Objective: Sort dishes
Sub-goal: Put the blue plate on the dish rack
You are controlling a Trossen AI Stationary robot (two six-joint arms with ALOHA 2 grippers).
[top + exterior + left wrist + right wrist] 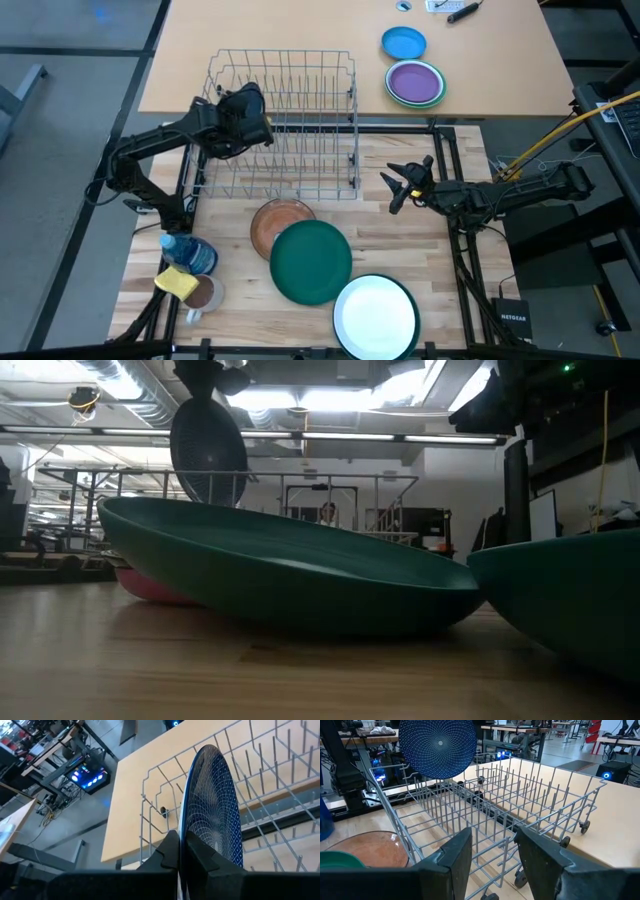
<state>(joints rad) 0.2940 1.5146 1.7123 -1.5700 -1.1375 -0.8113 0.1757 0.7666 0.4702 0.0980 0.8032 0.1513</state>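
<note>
My left gripper [250, 115] is shut on a dark blue patterned plate [212, 805] over the left end of the wire dish rack [285, 120]. The plate also shows in the right wrist view [437, 747] and the low view [208, 455]. My right gripper [402, 185] is open and empty, right of the rack and pointing at it. A brown dish [280, 222], a green plate [312, 262] and a white green-rimmed plate [375, 315] lie on the wooden table. The green plate's rim overlaps the brown dish. My left gripper pinches the plate's rim [183, 851] between its two fingers, one finger on each face. The fingers come from above at the plate's top edge [200, 400]. The plate hangs on edge below them, upright, over the rack's left end. Whether its lower edge touches the rack, I cannot tell.
A bright-blue dish [403, 43] and a purple dish [415, 83] sit on the far tabletop beyond the rack. A blue bottle [190, 252], a yellow sponge [177, 282] and a mug [203, 295] stand at the near left. A pink dish [150, 588] shows behind the green plate.
</note>
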